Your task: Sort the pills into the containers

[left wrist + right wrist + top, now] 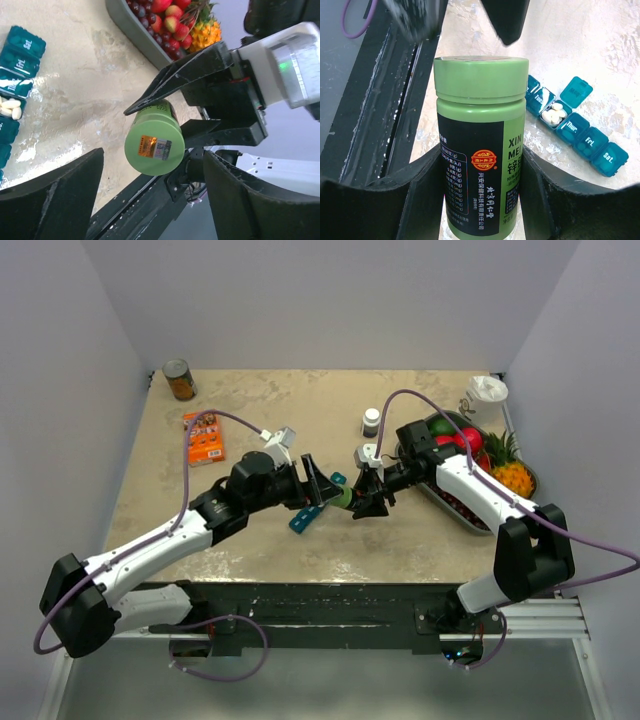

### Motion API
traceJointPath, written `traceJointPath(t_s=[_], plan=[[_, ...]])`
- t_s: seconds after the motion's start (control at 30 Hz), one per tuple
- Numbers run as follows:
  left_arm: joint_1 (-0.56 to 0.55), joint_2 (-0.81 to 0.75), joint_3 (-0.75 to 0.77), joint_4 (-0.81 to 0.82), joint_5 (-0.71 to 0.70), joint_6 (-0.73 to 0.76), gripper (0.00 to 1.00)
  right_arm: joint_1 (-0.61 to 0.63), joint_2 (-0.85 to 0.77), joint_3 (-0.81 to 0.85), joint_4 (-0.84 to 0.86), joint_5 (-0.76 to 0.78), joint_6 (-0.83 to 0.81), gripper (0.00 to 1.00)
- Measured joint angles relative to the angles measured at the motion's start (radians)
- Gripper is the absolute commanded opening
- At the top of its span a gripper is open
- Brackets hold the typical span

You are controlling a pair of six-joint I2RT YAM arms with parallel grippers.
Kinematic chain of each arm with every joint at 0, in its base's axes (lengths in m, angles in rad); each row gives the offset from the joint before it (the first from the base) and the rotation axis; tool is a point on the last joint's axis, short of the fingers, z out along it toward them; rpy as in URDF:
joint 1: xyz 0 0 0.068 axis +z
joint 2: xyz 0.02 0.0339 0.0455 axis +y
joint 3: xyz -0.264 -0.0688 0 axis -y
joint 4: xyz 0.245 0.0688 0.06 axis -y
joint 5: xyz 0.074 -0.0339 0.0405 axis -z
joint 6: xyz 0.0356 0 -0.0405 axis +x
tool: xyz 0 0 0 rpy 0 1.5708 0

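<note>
The teal containers (587, 142), lying flat on the table (100, 75) near the green bottle (480, 150) with 1 lid open, are judged light, stiff and apt to slide, best pinned across the long sides; the bottle is clamped by the right fingers (415, 200), the left fingers (65, 200) spread apart.

The containers (305, 515) lie in one slanting strip near the middle of the counter (400, 550), below and just in front of the left hand (325, 490). One compartment has its lid up, with pills (552, 114) inside. The bottle (343, 497) sits clamped in the right hand (365, 502) above the counter; the left hand's fingers (55, 200) flank its cap without touching. The fruit tray (127, 22) lies along the right edge, a tub (487, 398) behind it. A small jar (371, 421) stands behind the right hand. A can (180, 380) stands in the back left corner, a box (204, 436) in front of it
</note>
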Motion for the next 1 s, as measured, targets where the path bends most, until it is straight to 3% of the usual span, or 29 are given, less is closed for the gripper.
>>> traceJointPath(t_s=[0.1,0.27,0.33,0.37,0.47,0.5,0.7,0.83,0.93,1.0], plan=[[-0.011,0.027,0.000,0.001,0.000,-0.001,0.80,0.000,0.000,0.000,0.000,0.000,0.000,0.00],[-0.019,0.068,0.008,0.015,0.009,0.000,0.65,0.000,0.000,0.000,0.000,0.000,0.000,0.00],[-0.020,0.079,0.015,0.022,0.016,0.001,0.54,0.000,0.000,0.000,0.000,0.000,0.000,0.00],[-0.022,0.084,0.018,0.027,0.023,0.003,0.40,0.000,0.000,0.000,0.000,0.000,0.000,0.00],[-0.024,0.092,0.020,0.043,0.048,0.028,0.15,0.000,0.000,0.000,-0.005,0.001,0.000,0.00],[-0.023,0.095,0.020,0.051,0.056,0.044,0.12,-0.002,0.000,0.000,-0.007,0.001,-0.001,0.00],[-0.005,0.124,0.019,0.103,0.177,0.263,0.08,-0.006,0.000,0.000,-0.041,0.006,-0.011,0.00],[0.021,0.163,0.045,0.096,0.348,0.595,0.13,-0.006,0.001,0.000,-0.069,0.013,-0.032,0.00],[0.026,0.251,0.154,-0.014,0.435,0.850,0.25,-0.010,0.011,0.000,-0.092,0.041,-0.049,0.00],[0.028,0.302,0.204,-0.058,0.459,0.941,0.36,-0.016,0.019,0.000,-0.098,0.069,-0.058,0.00]])
